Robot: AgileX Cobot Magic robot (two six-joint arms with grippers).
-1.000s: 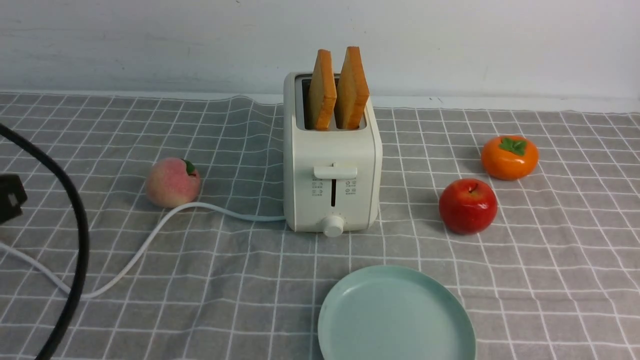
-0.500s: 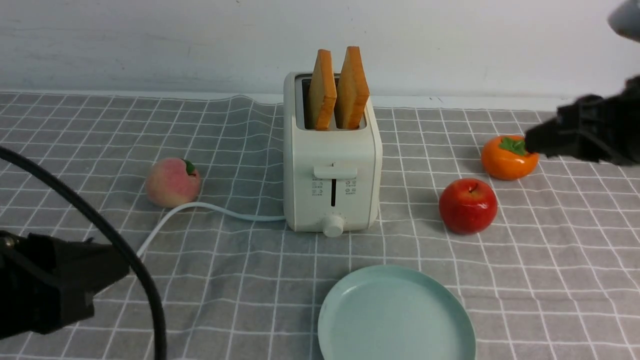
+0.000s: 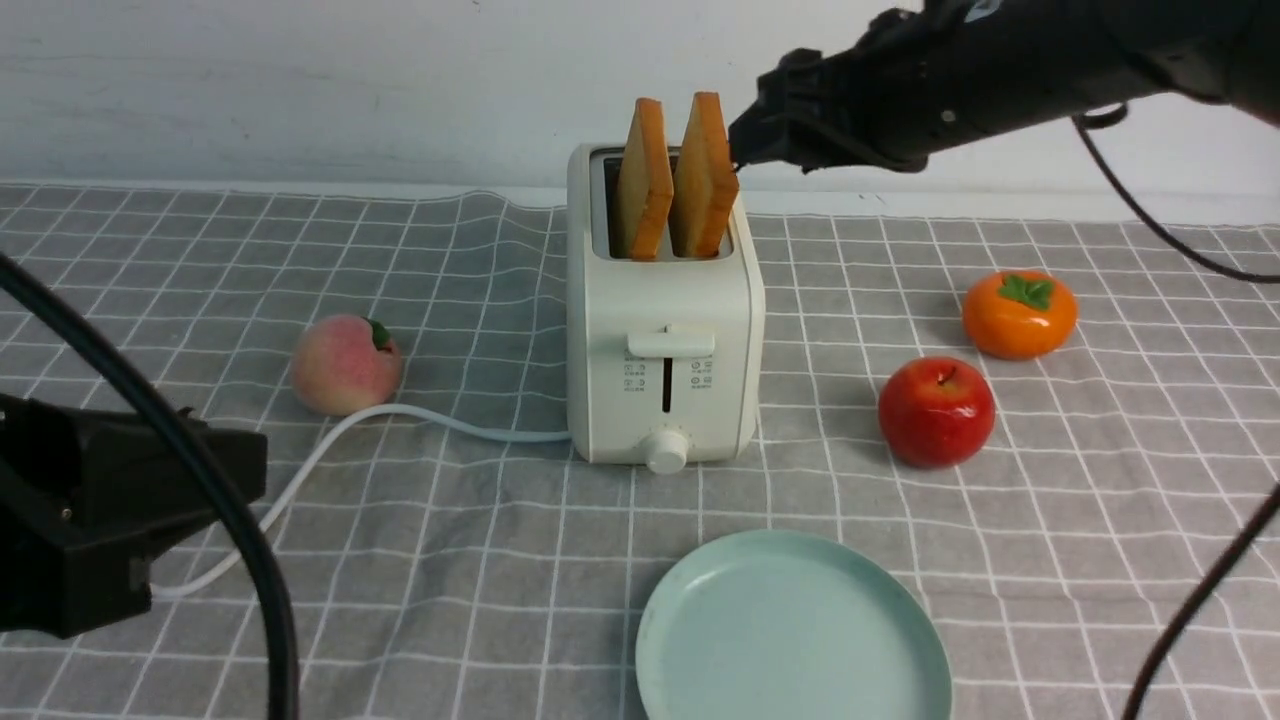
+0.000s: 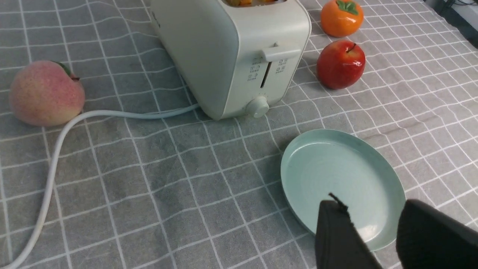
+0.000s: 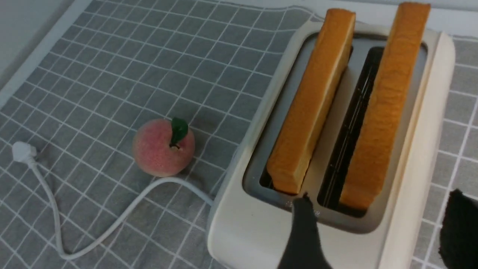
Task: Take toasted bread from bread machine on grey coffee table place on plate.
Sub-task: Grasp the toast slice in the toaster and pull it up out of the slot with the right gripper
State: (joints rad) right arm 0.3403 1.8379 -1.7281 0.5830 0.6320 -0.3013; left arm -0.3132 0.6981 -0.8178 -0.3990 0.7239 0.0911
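Note:
Two slices of toasted bread (image 3: pixel 675 180) stand upright in the slots of the cream-white bread machine (image 3: pixel 665 350) on the grey coffee table (image 3: pixel 480 560); they also show in the right wrist view (image 5: pixel 351 104). The pale mint-green plate (image 3: pixel 790 630) lies bare in front of the machine, also in the left wrist view (image 4: pixel 336 172). My right gripper (image 3: pixel 740 150) is open, just right of the right slice's top and apart from it; its jaws (image 5: pixel 377 213) stand wide apart and empty. My left gripper (image 3: pixel 240 470) is low at the left, open and empty, its jaws (image 4: pixel 369 213) apart.
A peach (image 3: pixel 345 365) lies left of the machine beside its white cord (image 3: pixel 330 440). A red apple (image 3: pixel 935 412) and an orange persimmon (image 3: pixel 1018 315) lie to the right. A white wall stands behind the table.
My right arm has swung from the far right edge, down and left to the top of the toast. My left gripper has risen a little at the lower left.

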